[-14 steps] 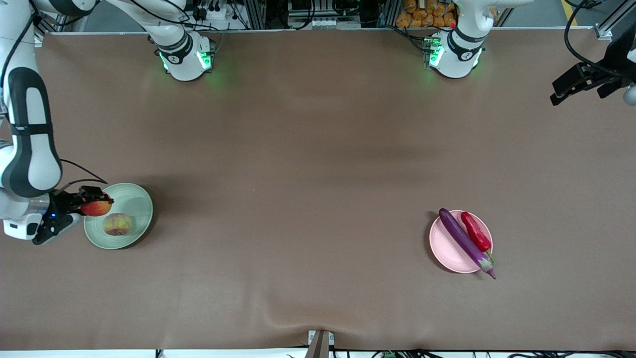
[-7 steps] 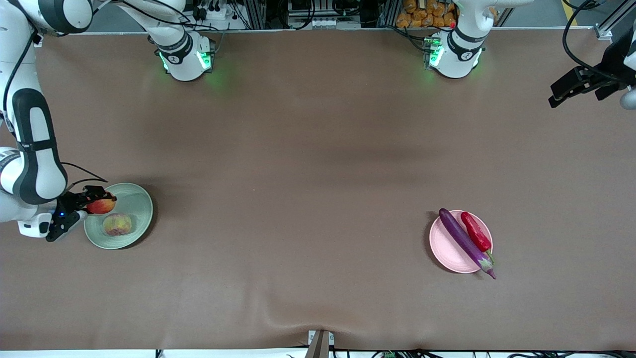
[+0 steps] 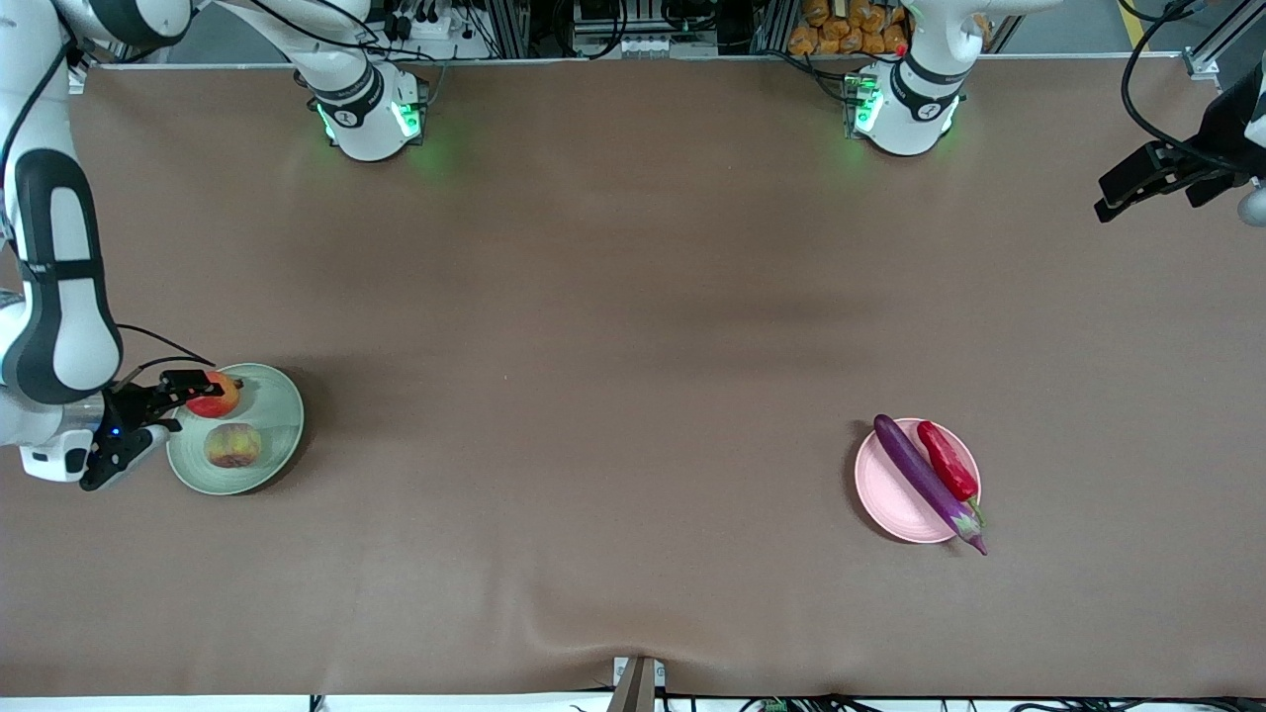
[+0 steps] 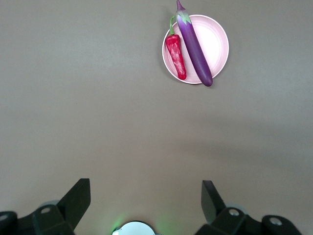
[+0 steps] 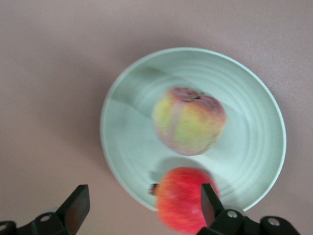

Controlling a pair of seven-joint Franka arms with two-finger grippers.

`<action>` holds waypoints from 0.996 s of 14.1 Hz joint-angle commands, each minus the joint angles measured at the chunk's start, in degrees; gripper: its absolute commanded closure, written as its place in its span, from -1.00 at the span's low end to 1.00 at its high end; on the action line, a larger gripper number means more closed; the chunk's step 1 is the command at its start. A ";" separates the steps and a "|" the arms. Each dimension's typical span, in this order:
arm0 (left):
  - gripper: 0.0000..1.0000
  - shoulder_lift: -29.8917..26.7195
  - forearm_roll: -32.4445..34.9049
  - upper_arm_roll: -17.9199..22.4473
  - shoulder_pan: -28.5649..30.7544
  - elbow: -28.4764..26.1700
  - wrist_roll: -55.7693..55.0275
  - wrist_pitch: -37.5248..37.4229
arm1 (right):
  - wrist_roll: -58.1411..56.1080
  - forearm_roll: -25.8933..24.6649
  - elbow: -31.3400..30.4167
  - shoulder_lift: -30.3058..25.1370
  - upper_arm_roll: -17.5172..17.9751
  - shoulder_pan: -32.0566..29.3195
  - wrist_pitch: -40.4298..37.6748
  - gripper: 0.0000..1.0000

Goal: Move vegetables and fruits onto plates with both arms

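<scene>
My right gripper (image 3: pixel 183 405) is open at the rim of the pale green plate (image 3: pixel 275 420), at the right arm's end of the table. The round red fruit (image 3: pixel 213 396) lies on that plate, free of the fingers, beside the lumpy yellow-pink fruit (image 3: pixel 233 445). In the right wrist view the gripper (image 5: pixel 144 200) is spread wide, with the red fruit (image 5: pixel 181 200) against one finger, the lumpy fruit (image 5: pixel 188 120) and the plate (image 5: pixel 127 137). My left gripper (image 3: pixel 1152 180) is open and empty, up high. The eggplant (image 3: pixel 925 480) and red pepper (image 3: pixel 947 460) lie on the pink plate (image 3: pixel 890 499).
The left wrist view shows its open gripper (image 4: pixel 146 196) high over bare brown table, with the pink plate (image 4: pixel 215 44), eggplant (image 4: pixel 194 46) and pepper (image 4: pixel 175 51) far below. The eggplant's stem end overhangs the plate rim. Both green-lit arm bases stand along the table's farthest edge.
My right gripper has opened and let go of the red fruit, which now rests on the green plate. The gripper has barely moved. The left arm has barely moved.
</scene>
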 commanded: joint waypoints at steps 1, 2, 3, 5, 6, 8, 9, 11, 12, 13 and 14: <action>-1.00 -1.07 0.42 0.19 0.19 -0.31 0.84 -0.15 | 9.22 0.48 -1.94 -6.97 -0.37 3.46 -2.89 -1.00; -1.00 -1.16 0.42 0.19 0.19 -0.31 0.84 -0.24 | 13.95 0.49 -2.73 -9.86 -0.63 6.79 -3.76 -1.00; -1.00 -1.25 0.33 0.10 0.19 -0.31 0.66 -0.50 | 21.57 0.23 -2.74 -11.46 -0.46 7.61 -6.03 -1.00; -1.00 -2.30 0.25 0.10 0.19 -0.48 0.31 -1.21 | 30.66 0.49 -2.82 -15.58 -0.10 10.06 -9.30 -1.00; -1.00 -2.56 0.25 0.10 0.19 -0.66 0.31 -1.47 | 35.49 0.40 -2.82 -18.13 -0.28 11.90 -10.52 -1.00; -1.00 -3.27 0.25 0.10 0.19 -1.36 0.31 -1.65 | 46.21 0.40 -2.82 -22.61 -0.37 14.19 -12.81 -1.00; -1.00 -3.36 0.16 0.10 0.19 -1.45 0.31 -1.74 | 48.52 0.14 -2.74 -24.72 -0.54 15.68 -14.13 -1.00; -1.00 -3.71 0.25 0.10 0.19 -1.88 0.92 -1.74 | 49.07 -1.35 -2.74 -28.68 -0.81 16.23 -15.98 -1.00; -1.00 -3.71 0.25 -0.07 0.19 -2.06 1.01 -1.74 | 48.98 -2.32 -2.47 -30.09 -0.81 15.62 -17.12 -1.00; -1.00 -3.71 0.25 -0.07 0.19 -2.06 1.01 -1.74 | 48.81 -3.02 -2.30 -30.63 -1.16 15.00 -18.61 -1.00; -1.00 -3.71 0.16 -0.07 0.19 -2.06 1.19 -1.74 | 48.63 -3.03 -1.69 -31.07 -1.86 14.47 -20.80 -1.00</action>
